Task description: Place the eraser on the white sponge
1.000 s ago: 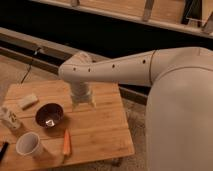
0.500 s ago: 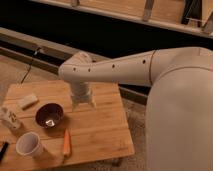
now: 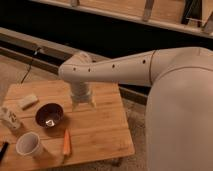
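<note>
the white arm [image 3: 125,69] reaches in from the right, its hand [image 3: 83,105] pointing straight down, fingers apart.

Arm [image 3: 120,70]: fat, smooth off-white tube w/ row of small dark holes along its side, rounded elbow. Ribbed pale wrist [image 3: 81,91]. Pale gripper [image 3: 83,105] over table [image 3: 105,132], jaws apart. Big white body [image 3: 180,115] at right.

Its own wrist [image 3: 80,90] partly hides the gripper [image 3: 83,104] above the table [image 3: 102,131].
</note>
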Robot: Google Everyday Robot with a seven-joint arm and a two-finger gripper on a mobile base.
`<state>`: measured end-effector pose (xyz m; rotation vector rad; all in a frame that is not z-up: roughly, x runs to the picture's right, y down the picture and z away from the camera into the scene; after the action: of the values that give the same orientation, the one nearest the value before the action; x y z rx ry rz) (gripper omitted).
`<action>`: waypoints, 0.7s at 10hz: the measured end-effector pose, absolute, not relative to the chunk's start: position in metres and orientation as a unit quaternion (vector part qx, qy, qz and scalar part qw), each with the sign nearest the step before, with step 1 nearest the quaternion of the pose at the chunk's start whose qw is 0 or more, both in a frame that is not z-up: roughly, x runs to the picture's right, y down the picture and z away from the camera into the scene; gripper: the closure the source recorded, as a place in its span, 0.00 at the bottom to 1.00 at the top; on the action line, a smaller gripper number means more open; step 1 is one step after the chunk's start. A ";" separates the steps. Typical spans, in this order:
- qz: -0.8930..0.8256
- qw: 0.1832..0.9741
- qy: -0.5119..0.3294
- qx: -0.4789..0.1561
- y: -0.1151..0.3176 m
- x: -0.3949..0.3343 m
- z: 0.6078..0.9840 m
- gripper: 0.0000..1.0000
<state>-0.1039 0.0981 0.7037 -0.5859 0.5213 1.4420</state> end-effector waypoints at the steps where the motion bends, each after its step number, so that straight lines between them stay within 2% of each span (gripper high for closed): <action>1: 0.643 0.682 0.232 -0.261 0.098 -0.104 0.704 0.35; 4: 0.638 0.687 0.234 -0.260 0.098 -0.105 0.702 0.35; 7: 0.531 0.777 0.194 -0.276 0.103 -0.181 0.674 0.35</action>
<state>-0.1810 0.1034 0.6739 -0.5975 0.4204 1.1490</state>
